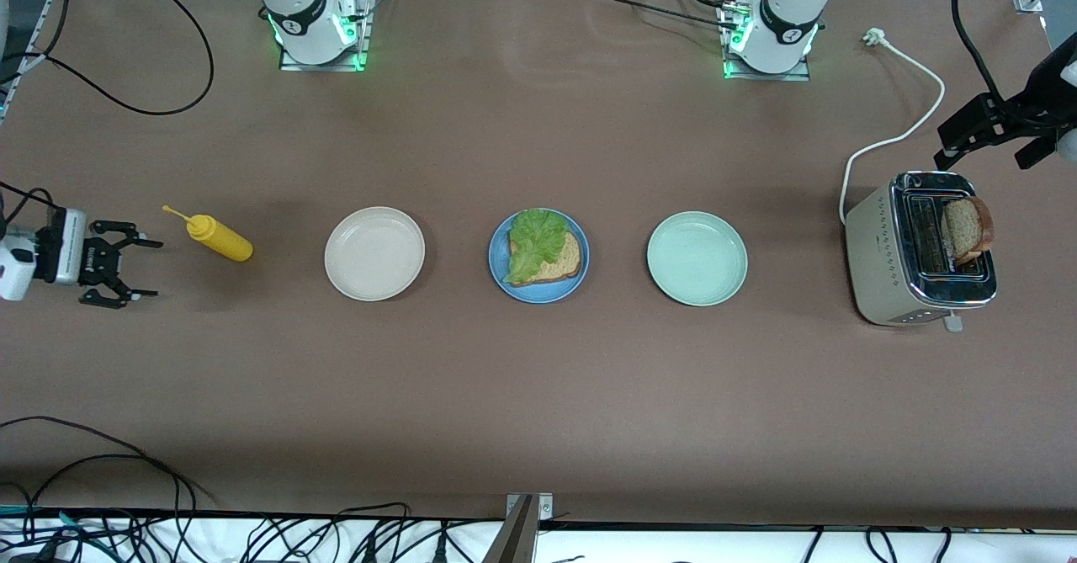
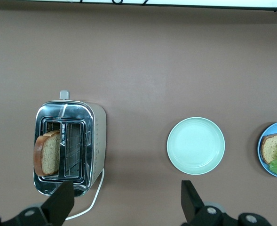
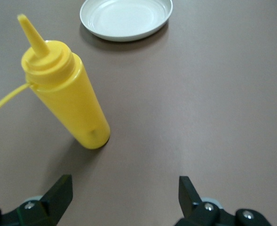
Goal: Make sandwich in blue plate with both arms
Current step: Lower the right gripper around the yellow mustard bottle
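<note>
Toaster cord seen plugged out only in front view; left wrist view shows slots from above. Blue plate (image 1: 538, 257) at table middle holds bread slice (image 1: 555, 260) under lettuce (image 1: 536, 239), leaf's long axis running toward front camera. Second slice (image 1: 966, 228) stands upright in toaster (image 1: 919, 247). Left gripper (image 1: 980, 130) over toaster, fingers apart, empty. Right gripper (image 1: 126, 262) beside mustard bottle (image 1: 219, 238), fingers apart, empty

Left tool (image 2: 124, 200) spread above toaster (image 2: 70, 146); bread slice (image 2: 47, 153) apparently slotted.
</note>
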`<action>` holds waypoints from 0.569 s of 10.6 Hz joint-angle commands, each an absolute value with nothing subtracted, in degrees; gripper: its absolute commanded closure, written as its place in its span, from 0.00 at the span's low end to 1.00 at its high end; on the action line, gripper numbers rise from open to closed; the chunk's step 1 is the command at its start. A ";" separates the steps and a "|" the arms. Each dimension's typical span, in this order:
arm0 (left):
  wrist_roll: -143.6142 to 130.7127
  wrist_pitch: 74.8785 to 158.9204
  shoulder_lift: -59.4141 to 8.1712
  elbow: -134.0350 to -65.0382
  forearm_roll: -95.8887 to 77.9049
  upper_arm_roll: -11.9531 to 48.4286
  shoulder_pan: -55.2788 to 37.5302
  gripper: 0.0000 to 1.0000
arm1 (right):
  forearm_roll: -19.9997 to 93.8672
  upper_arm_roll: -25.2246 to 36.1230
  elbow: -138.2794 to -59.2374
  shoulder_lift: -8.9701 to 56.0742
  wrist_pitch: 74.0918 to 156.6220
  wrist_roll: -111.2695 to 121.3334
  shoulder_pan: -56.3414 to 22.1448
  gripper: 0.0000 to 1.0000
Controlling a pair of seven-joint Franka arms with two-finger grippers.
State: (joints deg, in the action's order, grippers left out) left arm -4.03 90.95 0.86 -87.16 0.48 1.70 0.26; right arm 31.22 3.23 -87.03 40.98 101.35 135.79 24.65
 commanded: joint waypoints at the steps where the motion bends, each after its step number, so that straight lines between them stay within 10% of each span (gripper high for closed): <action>1: -4.22 89.82 0.79 -86.04 -0.44 1.58 0.09 0.00 | 38.57 2.72 -91.91 43.50 99.59 143.50 25.40 0.00; 6: -4.22 89.82 0.79 -86.04 -0.44 1.58 0.09 0.00 | 42.01 2.20 -95.27 43.68 92.21 143.70 24.87 0.00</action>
